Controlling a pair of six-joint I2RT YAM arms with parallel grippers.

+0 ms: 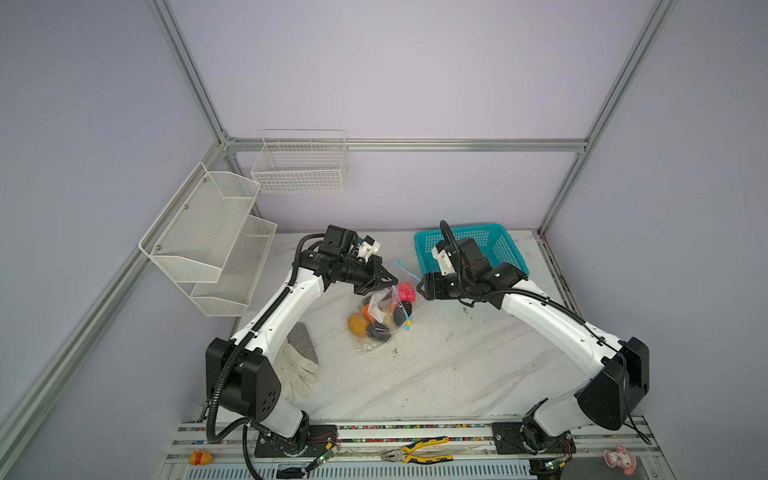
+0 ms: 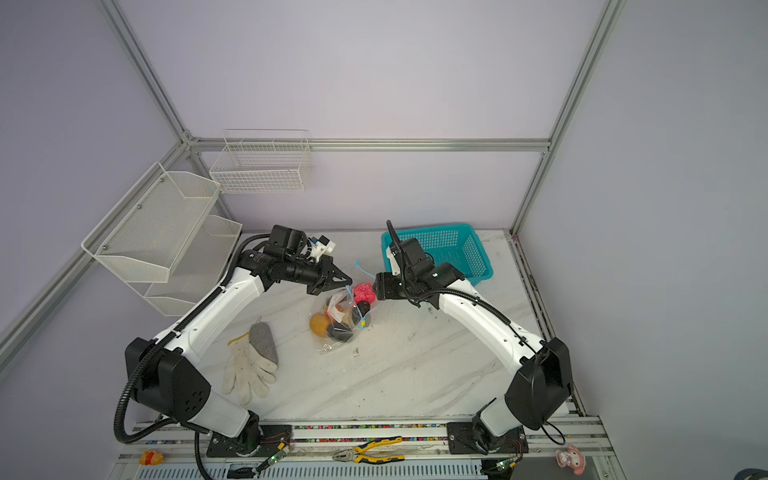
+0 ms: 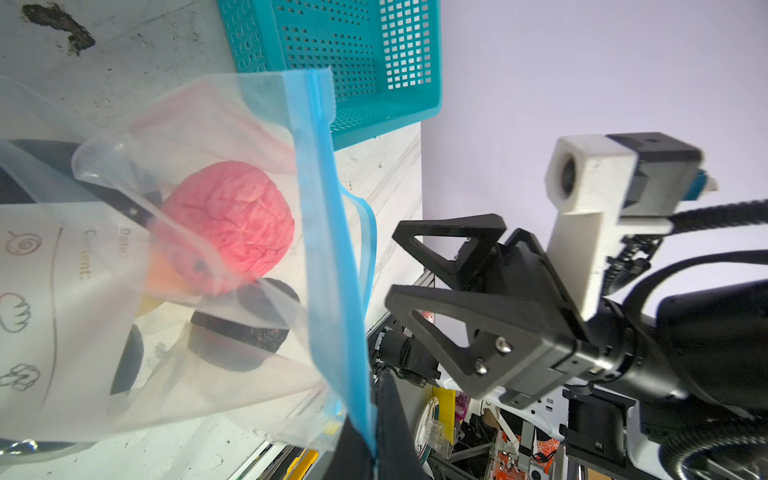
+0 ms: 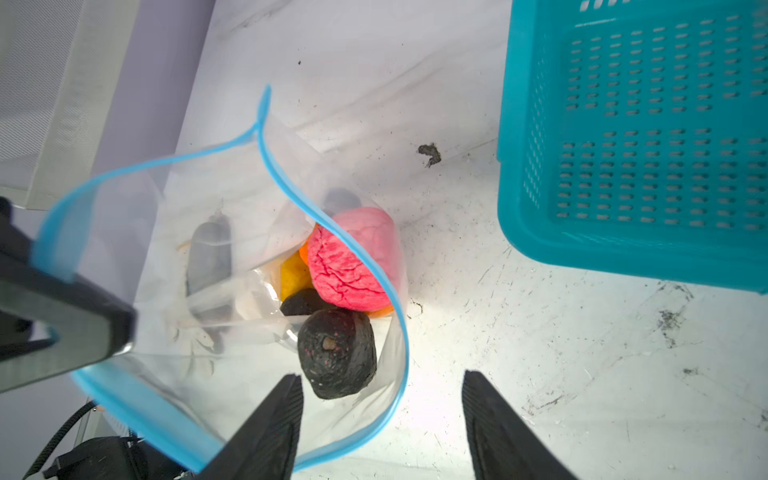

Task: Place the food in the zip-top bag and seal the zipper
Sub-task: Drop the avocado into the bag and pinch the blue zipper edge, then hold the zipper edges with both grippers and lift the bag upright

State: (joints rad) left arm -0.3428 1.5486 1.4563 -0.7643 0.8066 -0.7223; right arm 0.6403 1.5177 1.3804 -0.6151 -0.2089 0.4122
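Zip-top bag (image 4: 137, 232) stands open on the table (image 1: 457, 374), food inside.
A pink piece (image 4: 353, 266), a black piece (image 4: 336, 357) and an orange piece (image 1: 356, 325) sit within; the light-blue zipper (image 3: 326, 249) gapes unsealed, one side lifted.

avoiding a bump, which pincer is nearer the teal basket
Right. The right pincer hangs open beside the teal basket; the left pincer, shut on the zipper, sits farther off.
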